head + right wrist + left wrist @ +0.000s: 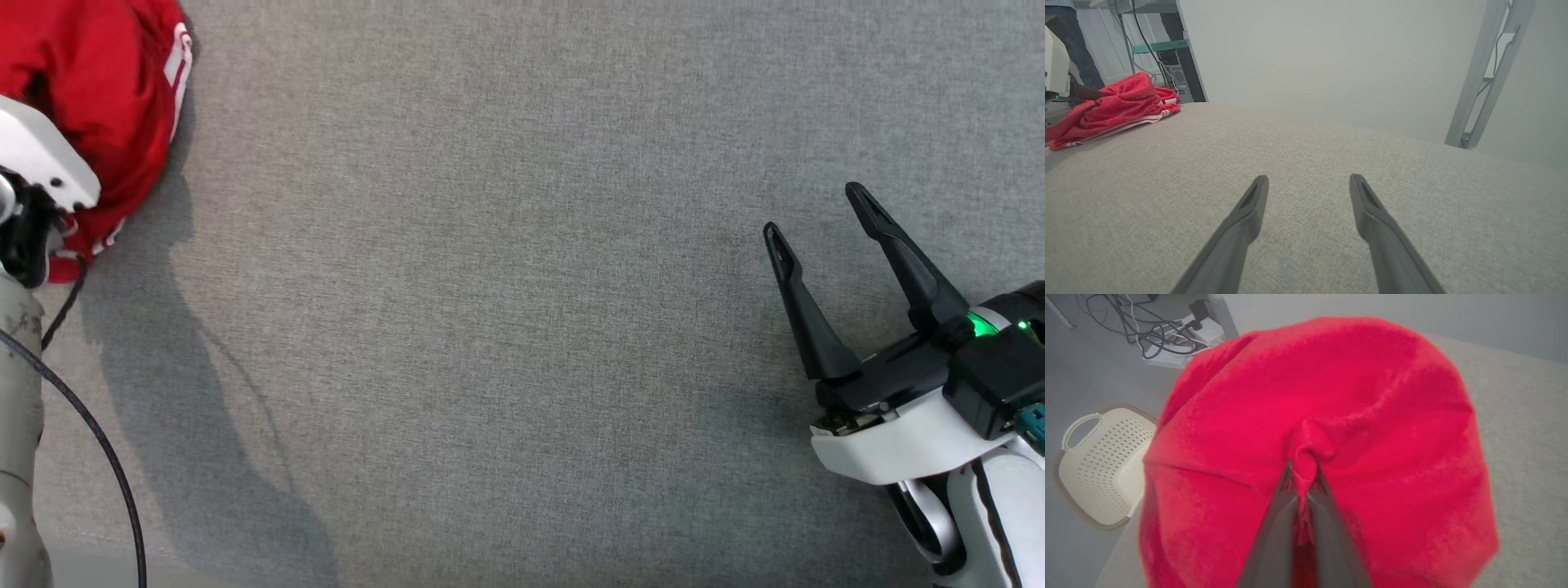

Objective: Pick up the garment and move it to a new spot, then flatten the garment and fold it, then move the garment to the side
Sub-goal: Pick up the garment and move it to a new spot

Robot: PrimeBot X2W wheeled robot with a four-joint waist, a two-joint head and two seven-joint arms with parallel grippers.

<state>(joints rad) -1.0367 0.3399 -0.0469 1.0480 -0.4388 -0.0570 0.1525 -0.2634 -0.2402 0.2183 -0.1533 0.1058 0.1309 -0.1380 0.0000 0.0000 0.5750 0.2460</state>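
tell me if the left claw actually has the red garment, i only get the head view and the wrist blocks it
Observer: Yes, the left wrist view shows the left claw shut on a pinched fold of the red garment.
Operator: is it off the surface yet
Observer: No, in the right wrist view it lies bunched on the grey surface.
Operator: anything near that edge
Observer: A cream perforated basket stands on the floor just past it.
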